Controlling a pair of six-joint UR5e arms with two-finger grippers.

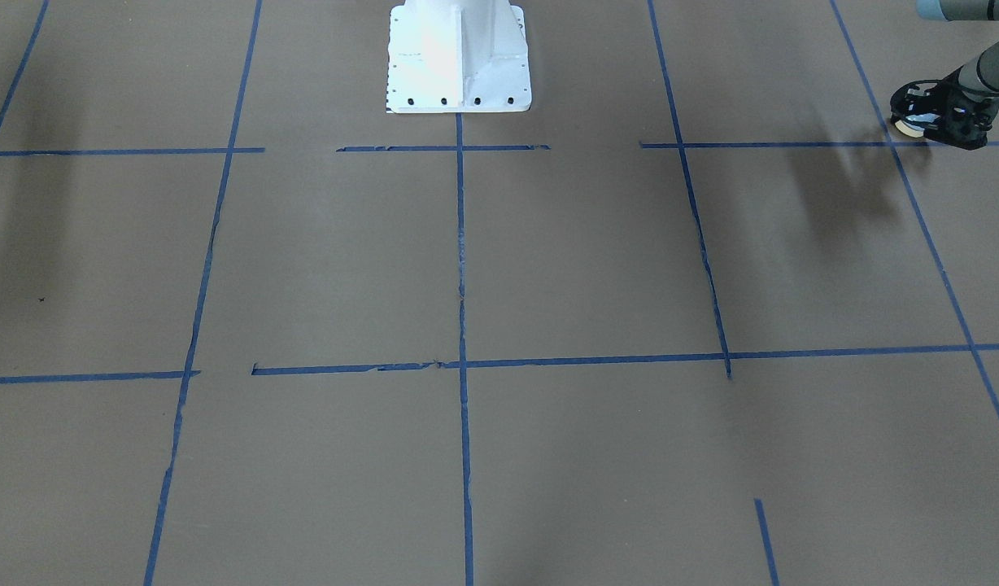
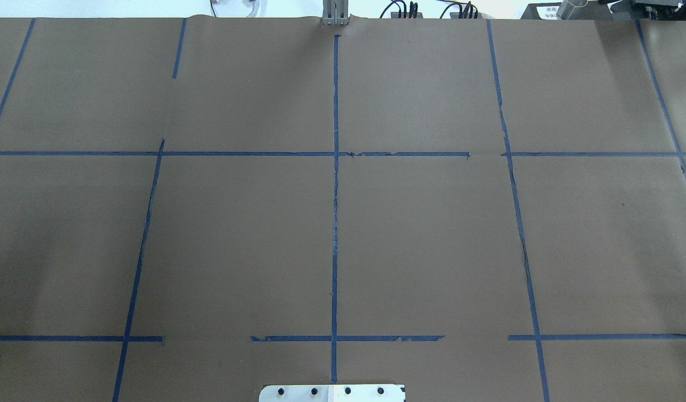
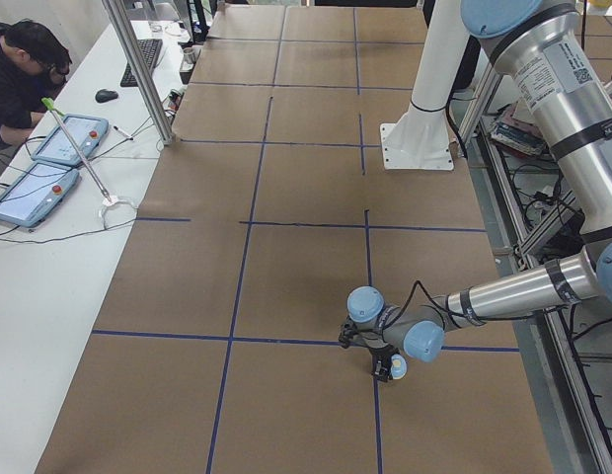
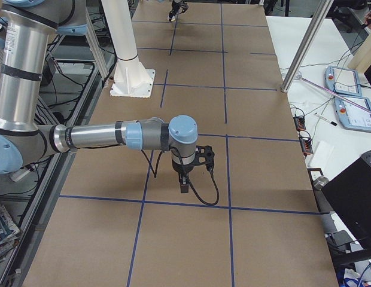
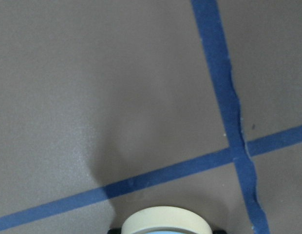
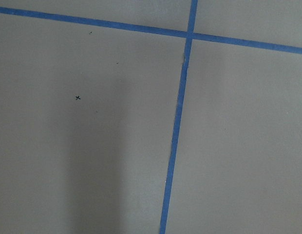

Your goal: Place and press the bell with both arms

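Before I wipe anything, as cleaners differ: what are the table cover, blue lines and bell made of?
Seemingly: the table cover is matte brown paper, buckled at its far edge; the blue lines are tape, edges ragged and torn; the bell has a smooth cream rim, painted metal or plastic, unclear.

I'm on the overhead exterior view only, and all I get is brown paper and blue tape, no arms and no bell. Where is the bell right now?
Observer: The bell sits in the left gripper, which is closing on both sides of its cream rim.
Operator: Is it down on the table?
Observer: It seems to be resting on the table, next to a crossing of blue tape lines. Its shadow falls off to one side.
Operator: And the right arm?
Observer: The right gripper hangs pointing down over the table's other end, far from the bell. Only a side view shows it, so I cannot tell whether it is open.
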